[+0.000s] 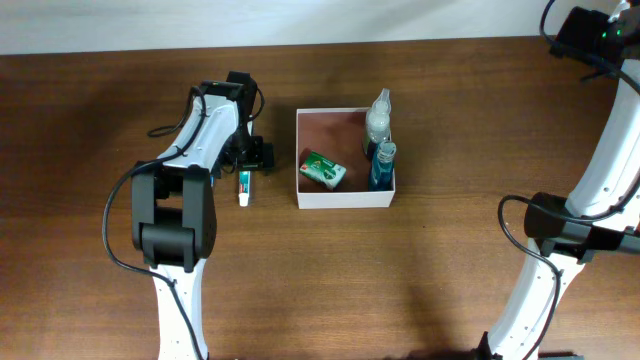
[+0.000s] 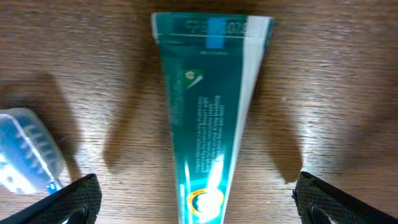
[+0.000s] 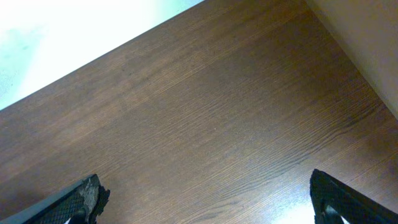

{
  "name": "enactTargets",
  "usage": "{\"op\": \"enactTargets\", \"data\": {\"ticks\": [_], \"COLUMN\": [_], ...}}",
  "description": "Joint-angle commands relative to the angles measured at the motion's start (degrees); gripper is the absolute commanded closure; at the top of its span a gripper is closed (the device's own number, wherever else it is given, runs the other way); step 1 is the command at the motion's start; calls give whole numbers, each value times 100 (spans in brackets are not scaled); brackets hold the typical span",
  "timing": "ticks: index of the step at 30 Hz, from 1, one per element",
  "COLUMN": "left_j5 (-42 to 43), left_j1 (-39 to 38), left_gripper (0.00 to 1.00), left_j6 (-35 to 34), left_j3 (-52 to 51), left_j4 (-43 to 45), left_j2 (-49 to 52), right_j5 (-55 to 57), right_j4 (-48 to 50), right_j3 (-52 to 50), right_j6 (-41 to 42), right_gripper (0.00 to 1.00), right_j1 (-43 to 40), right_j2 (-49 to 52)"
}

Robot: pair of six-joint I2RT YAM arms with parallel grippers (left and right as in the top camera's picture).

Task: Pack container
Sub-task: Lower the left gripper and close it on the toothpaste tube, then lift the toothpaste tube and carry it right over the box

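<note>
While the container opens upward, the toothpaste tube seemingly lies front-to-back.

Robotics lab, white robot arm, wooden table

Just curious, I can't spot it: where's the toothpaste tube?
Overhead, the toothpaste tube lies on the table, just left of the container, beneath the left gripper.

Fine white print is seen running down the teal toothpaste tube, but no word can be made out. Stamped characters are glimpsed on its crimped end, too blurred to read. The green packet is printed, unreadably.
</note>
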Motion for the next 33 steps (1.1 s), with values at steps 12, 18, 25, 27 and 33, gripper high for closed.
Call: {"op": "enactTargets", "data": {"ticks": [12, 18, 25, 27, 33], "left_j5": [219, 219, 219, 219, 219], "left_j1": [-39, -74, -92, -92, -92], "left_gripper": [1, 15, 41, 51, 75], "left_j6": [-55, -55, -52, -52, -55], "left_j3": [-109, -142, -151, -151, -151], "left_j4": [205, 203, 157, 133, 26], "left_j2": [59, 61, 59, 59, 59], "right_j5": [68, 68, 68, 68, 68], "right_j4": [-35, -35, -35, -35, -35], "right_j3": [-17, -17, -17, -17, -17], "right_j6": [0, 0, 0, 0, 0], "right_gripper": [2, 2, 2, 2, 2], "right_j1": [20, 20, 20, 22, 22], "right_j2": [31, 31, 31, 31, 31]}}
